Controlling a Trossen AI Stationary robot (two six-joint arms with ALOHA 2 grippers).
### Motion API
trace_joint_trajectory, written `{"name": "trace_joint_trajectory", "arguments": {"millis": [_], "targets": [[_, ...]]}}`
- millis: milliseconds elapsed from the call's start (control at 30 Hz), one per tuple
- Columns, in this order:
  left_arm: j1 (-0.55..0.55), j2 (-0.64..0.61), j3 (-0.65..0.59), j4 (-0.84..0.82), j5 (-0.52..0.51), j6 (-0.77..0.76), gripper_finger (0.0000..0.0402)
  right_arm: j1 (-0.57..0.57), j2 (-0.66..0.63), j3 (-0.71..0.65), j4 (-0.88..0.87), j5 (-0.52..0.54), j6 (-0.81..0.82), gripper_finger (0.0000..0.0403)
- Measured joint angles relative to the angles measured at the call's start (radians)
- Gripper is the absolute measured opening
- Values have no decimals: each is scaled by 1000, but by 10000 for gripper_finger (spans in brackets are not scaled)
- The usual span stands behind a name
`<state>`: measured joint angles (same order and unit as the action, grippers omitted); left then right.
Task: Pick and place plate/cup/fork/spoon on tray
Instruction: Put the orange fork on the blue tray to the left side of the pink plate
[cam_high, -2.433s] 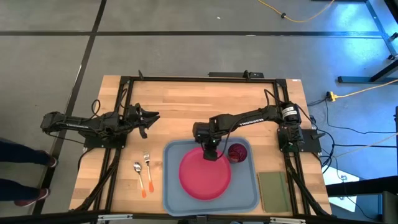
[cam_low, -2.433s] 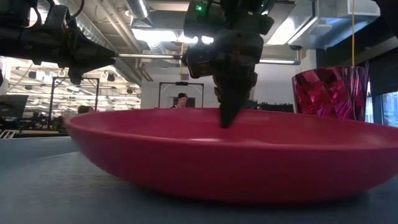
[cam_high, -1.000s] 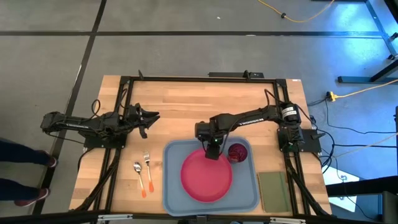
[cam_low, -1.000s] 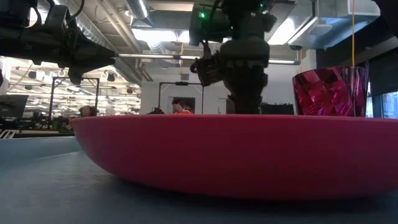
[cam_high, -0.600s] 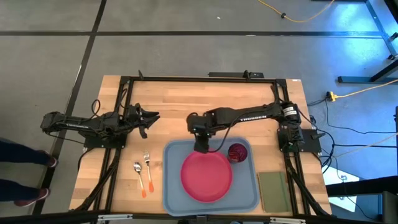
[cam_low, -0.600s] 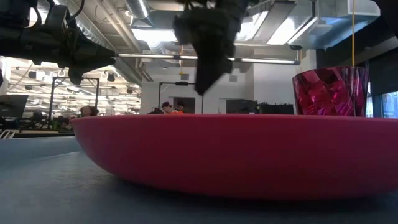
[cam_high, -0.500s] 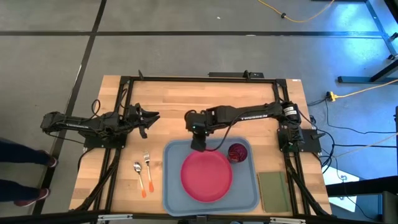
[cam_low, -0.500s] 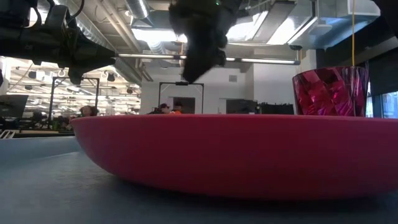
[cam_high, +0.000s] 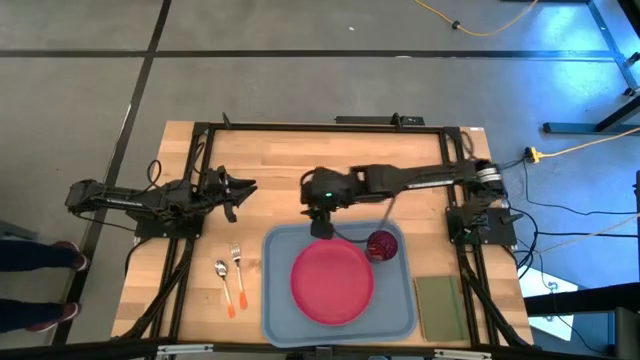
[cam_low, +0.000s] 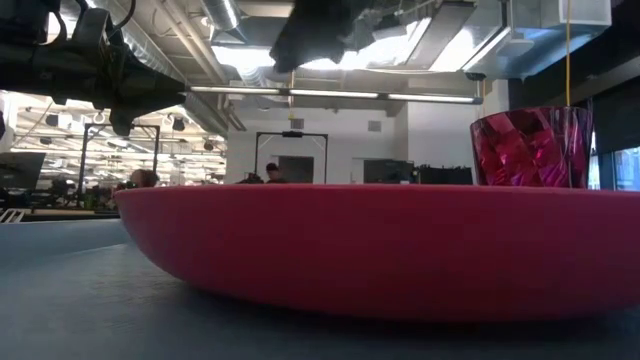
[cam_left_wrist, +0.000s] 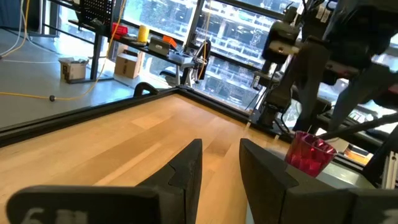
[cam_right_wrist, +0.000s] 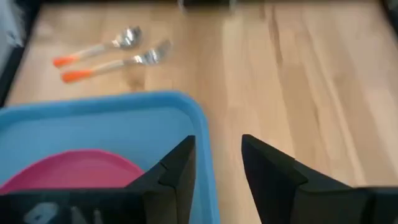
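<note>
– Right pincer (cam_high: 321, 226)? Parted, empty, above tray (cam_high: 275, 300) rim.
– Plate (cam_high: 331, 283) and cup (cam_high: 381, 245)? On tray.
– Fork (cam_high: 238, 266), spoon (cam_high: 225, 286)? On worktop (cam_high: 280, 160).
– Left pincer (cam_high: 243, 189)? Slightly parted, idle.

The worktop (cam_high: 290, 160) was pale planked wood with a matt grain. My tray (cam_high: 275, 300) looked like smooth light blue plastic, and the plate (cam_high: 331, 282) was glossy pink-red. The cup (cam_low: 531, 148) was faceted and translucent. Fork (cam_right_wrist: 115, 65) and spoon (cam_right_wrist: 99, 47) had shiny metal heads.
</note>
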<state>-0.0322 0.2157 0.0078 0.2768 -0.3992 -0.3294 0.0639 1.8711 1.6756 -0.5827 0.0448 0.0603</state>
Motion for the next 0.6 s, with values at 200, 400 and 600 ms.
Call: {"name": "trace_joint_trajectory", "arguments": {"millis": [200, 400, 600], "targets": [[0, 0, 0, -1, 0, 0, 99, -1, -279, -400, 324, -13, -34, 134], [0, 0, 0, -1, 0, 0, 99, -1, -580, -813, 642, -26, -34, 134], [0, 0, 0, -2, 0, 0, 99, -1, -847, -1088, 813, -12, -14, 134]]}}
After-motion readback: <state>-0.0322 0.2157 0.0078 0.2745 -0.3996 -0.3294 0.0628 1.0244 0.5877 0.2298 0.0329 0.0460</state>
